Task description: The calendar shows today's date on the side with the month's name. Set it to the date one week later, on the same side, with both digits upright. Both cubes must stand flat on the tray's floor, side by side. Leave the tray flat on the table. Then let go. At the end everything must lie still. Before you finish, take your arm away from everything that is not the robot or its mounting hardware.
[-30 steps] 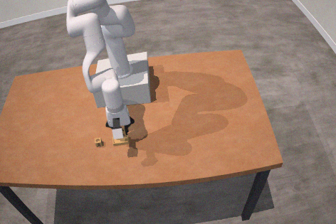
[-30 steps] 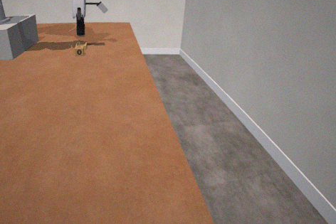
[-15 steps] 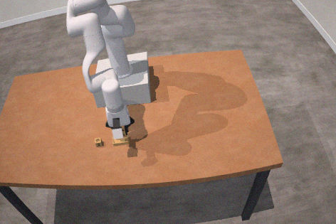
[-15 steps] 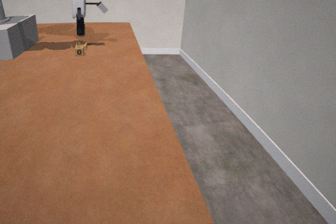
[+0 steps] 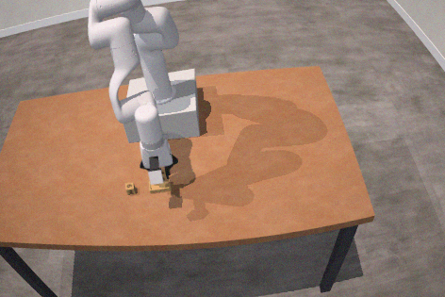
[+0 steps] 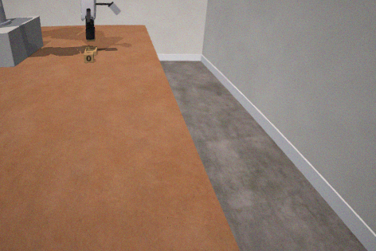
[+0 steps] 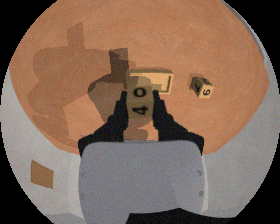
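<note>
Calendar tray [image 5: 159, 190] [image 6: 95, 50] [image 7: 171, 85] is lying on the bench [image 5: 283, 186] [image 6: 119, 129] [image 7: 165, 37], right of a loose cube [image 5: 130, 189] [image 6: 88, 57] [image 7: 204, 89] in the top view. Partly open jaws [image 5: 162, 173] [image 6: 90, 38] are gripping a cube marked 0 and 4 [image 7: 140, 102] above the bench. Placing well probably means turning the chosen digit upright, lowering squarely, leaving room beside it, and releasing only once it is sitting flat.

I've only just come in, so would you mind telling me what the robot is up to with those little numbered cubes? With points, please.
The gripper [image 5: 159, 176] [image 6: 90, 38] [image 7: 140, 98] is holding one cube [image 7: 140, 102], showing a 0 and a 4, above the table. The other cube [image 5: 130, 189] [image 6: 88, 57] [image 7: 204, 89] sits on the table beside the tray [image 5: 159, 190] [image 7: 170, 84]. Neither is in place yet for the new date.
</note>
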You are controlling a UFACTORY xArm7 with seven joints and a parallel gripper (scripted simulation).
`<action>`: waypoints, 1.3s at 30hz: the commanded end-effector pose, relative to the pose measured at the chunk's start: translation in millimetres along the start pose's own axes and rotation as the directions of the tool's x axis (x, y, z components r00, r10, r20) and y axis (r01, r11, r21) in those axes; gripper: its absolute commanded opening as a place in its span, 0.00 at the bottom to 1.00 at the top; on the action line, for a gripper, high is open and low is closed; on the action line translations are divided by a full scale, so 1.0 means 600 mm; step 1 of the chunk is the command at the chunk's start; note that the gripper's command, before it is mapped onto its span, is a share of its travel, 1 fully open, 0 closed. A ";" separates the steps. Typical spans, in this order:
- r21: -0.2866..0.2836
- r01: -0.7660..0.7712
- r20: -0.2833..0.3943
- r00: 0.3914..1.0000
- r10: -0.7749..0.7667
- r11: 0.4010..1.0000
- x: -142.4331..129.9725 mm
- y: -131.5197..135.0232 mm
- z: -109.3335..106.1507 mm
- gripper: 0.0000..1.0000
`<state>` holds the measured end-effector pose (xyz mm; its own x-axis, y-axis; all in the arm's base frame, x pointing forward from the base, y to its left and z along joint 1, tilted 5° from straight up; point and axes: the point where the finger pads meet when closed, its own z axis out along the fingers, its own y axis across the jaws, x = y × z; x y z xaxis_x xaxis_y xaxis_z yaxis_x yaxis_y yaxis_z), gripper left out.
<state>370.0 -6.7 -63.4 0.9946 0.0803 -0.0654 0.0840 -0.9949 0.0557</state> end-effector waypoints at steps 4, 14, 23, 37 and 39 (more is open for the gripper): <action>0.000 0.000 -0.004 1.000 0.000 1.000 0.002 0.000 0.001 0.29; 0.000 0.000 -0.004 1.000 0.000 1.000 0.002 0.000 0.009 0.29; 0.000 0.000 -0.004 1.000 0.000 1.000 0.003 0.000 0.020 0.29; 0.000 0.000 -0.004 1.000 0.000 1.000 0.003 0.000 0.037 0.29; 0.000 0.000 -0.004 1.000 0.000 1.000 0.003 0.000 0.038 0.29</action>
<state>368.6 -8.1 -85.6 0.9946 0.0803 -0.0657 0.0840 -0.9949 0.0555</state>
